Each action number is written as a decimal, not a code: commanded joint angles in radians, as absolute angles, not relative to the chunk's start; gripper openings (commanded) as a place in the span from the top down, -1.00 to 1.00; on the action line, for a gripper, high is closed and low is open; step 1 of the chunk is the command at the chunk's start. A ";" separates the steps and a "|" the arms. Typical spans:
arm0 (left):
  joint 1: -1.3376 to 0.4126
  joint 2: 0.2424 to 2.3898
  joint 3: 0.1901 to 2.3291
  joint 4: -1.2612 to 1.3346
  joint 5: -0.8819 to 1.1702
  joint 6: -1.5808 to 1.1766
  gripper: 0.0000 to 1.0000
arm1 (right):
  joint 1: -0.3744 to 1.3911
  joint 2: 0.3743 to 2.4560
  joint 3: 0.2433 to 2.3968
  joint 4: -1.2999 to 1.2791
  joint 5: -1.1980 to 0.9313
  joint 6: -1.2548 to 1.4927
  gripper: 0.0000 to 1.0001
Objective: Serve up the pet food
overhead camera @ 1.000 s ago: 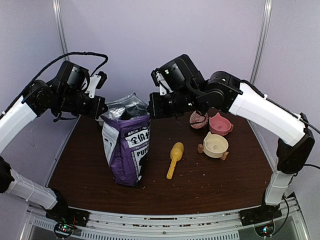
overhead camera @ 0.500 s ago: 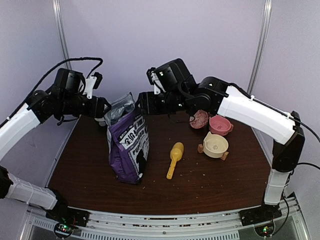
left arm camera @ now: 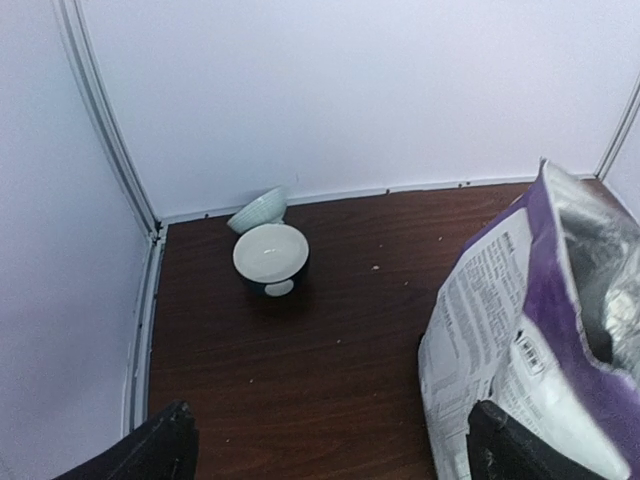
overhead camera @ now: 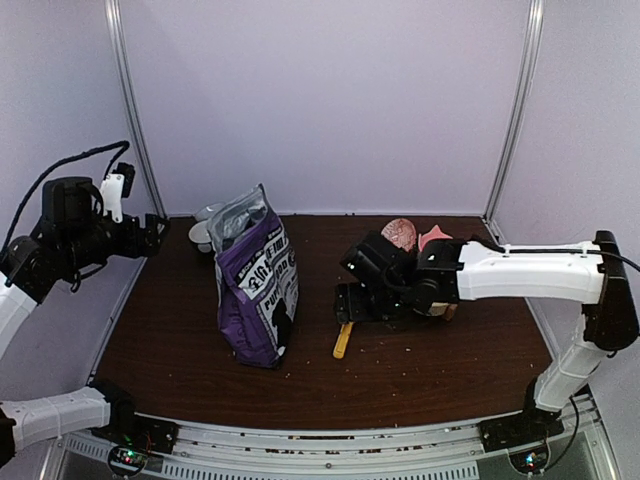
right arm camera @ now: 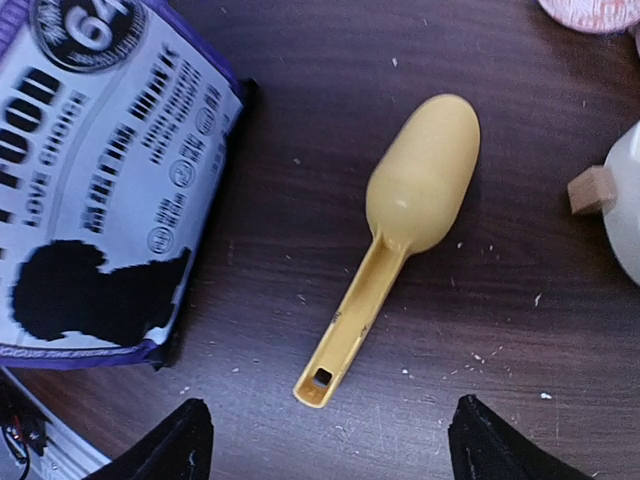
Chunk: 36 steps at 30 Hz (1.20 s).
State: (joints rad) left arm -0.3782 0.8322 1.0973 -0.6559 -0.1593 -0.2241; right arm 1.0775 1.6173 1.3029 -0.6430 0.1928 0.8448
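Right end effector [right arm camera: 330,425]: fingers spread wide, nothing held. It hangs low over the worktop [right arm camera: 520,330], pointing down at the yellow scoop [right arm camera: 402,225].

1. Scoop position. The handle tip lies just ahead of the right end effector, about centred between its two fingers. The scoop bowl lies farther ahead and to the right.
2. Scoop long axis. It runs obliquely, from near-left to far-right, so it is not square to the closing line of the fingers. In judgement, a wrist turn or a small forward shift is required before closing on the handle.
3. Purple bag [right arm camera: 110,170]. It stands to the left of the right end effector, near the scoop but apart from it.
4. Pet food. No kibble shows in any view. The bag mouth is open with silver lining exposed, so the pet food is judged to be inside the bag. That places it to the left of and above the right end effector.
5. Cream bowl [right arm camera: 625,215]. It sits to the far right, apart from the scoop. Two pink bowls lie beyond it.

Left end effector [left arm camera: 330,445]: fingers spread wide, nothing held. It is raised at the left edge of the worktop, well apart from the scoop. The bag is ahead to its right. A white bowl [left arm camera: 270,255] and a tilted pale bowl [left arm camera: 258,208] lie farther ahead.

The right arm is the nearer arm to the scoop
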 commanded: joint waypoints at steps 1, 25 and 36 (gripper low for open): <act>-0.362 0.699 0.987 -0.577 -0.239 -0.156 -0.93 | 1.085 1.728 1.322 -0.617 0.178 0.948 -0.64; -0.362 0.576 0.775 -0.461 -0.246 -0.183 -0.93 | 1.067 2.028 1.439 -0.706 0.189 1.033 -0.14; -0.362 0.588 0.772 -0.459 -0.252 -0.175 -0.92 | 1.055 2.037 1.423 -0.694 0.177 1.028 0.17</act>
State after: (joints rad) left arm -0.3672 0.5846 0.7788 -0.5186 -0.2409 -0.1814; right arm 1.0603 2.0163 1.4147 -0.6880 0.1619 1.0286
